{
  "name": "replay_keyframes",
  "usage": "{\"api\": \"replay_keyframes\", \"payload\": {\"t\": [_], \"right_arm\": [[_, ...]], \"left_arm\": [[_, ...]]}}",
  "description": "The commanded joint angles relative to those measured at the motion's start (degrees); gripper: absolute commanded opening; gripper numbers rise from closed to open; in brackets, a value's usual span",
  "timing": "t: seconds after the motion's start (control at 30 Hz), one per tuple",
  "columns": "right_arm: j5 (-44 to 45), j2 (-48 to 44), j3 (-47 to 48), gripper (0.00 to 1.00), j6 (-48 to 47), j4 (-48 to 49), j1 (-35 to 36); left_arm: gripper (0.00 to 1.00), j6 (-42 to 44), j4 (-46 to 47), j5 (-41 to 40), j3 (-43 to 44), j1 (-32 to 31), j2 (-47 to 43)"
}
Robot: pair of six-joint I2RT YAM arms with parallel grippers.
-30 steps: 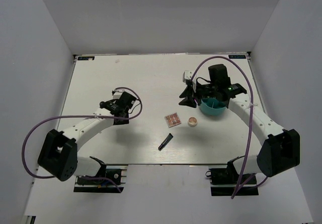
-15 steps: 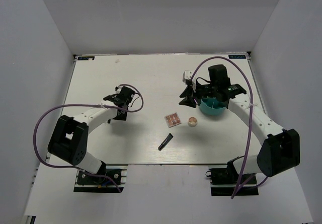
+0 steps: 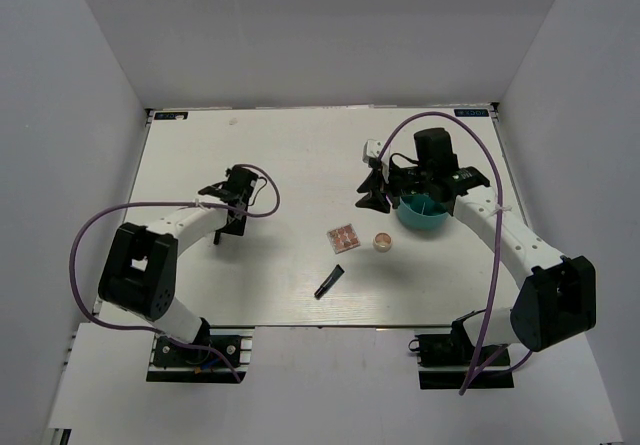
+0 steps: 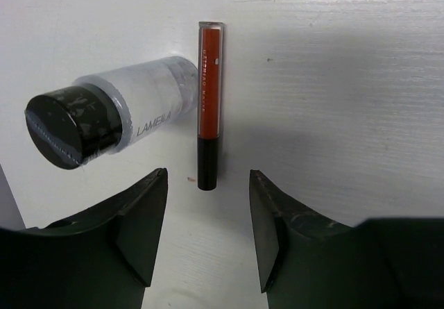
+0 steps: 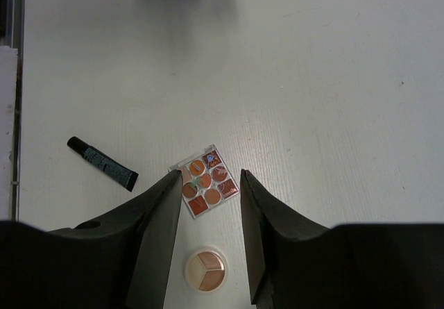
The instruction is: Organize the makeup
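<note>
In the left wrist view a thin red-black pencil [image 4: 209, 101] lies on the table. A white bottle [image 4: 118, 118] with a black cap stands upright, touching the pencil's left. My left gripper [image 4: 208, 178] is open and empty, with the pencil's black end between its fingertips. In the right wrist view my right gripper [image 5: 208, 178] is open and empty above the square palette [image 5: 206, 182]. The round compact [image 5: 206, 271] and the short black tube [image 5: 103, 163] lie close by. From the top I see the palette [image 3: 343, 237], compact [image 3: 382, 242], tube [image 3: 328, 281] and right gripper [image 3: 373, 195].
A teal round cup [image 3: 422, 213] stands on the table under my right arm, just right of the right gripper. My left wrist [image 3: 236, 187] hangs over the table's left-centre and hides the bottle and pencil from the top view.
My left arm has swung round at its base and its wrist has shifted a little up and left. My right arm and the loose items have not moved.
</note>
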Motion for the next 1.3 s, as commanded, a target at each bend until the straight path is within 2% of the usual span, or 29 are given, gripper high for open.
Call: {"api": "replay_keyframes", "payload": {"t": [0.0,0.73,1.27], "right_arm": [[0.3,-0.5,0.6,0.45,0.6,1.5,-0.2],[1.0,-0.9,0.9,0.45,1.2,1.5,-0.6],[0.8,-1.4,0.9,0.45,1.6,1.7,-0.7]], "left_arm": [[0.61,2.4,2.0,2.6,-0.4,1.1,0.4],[0.61,4.9,3.1,7.4,-1.2,3.9,5.1],[0.61,5.6,0.0,17.3,2.1,4.4,9.5]]}}
